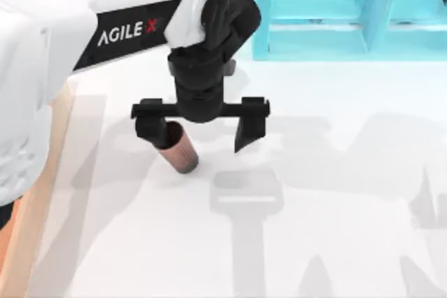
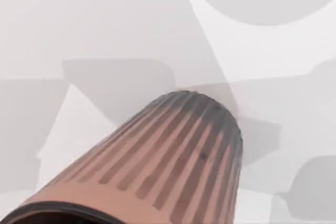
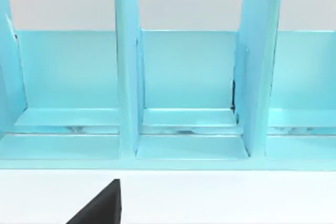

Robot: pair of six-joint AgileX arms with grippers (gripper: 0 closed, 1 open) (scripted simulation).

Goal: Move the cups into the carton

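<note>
Our left gripper (image 1: 201,125) at upper centre of top view, fingers spread wide, holding nothing. Ribbed reddish-brown cup (image 1: 180,150) tilted against its left finger (image 1: 151,128), not clamped between the two. Left wrist view: same cup (image 2: 173,161) close up, leaning over white table (image 2: 79,24). Carton (image 1: 28,235) at left edge of frame, light wooden rim visible. Turquoise shelf frame (image 1: 328,12) upper right. Right wrist view: our right gripper faces shelf frame (image 3: 184,77); dark finger tip (image 3: 100,208) at lower left, cannot tell its state.
</note>
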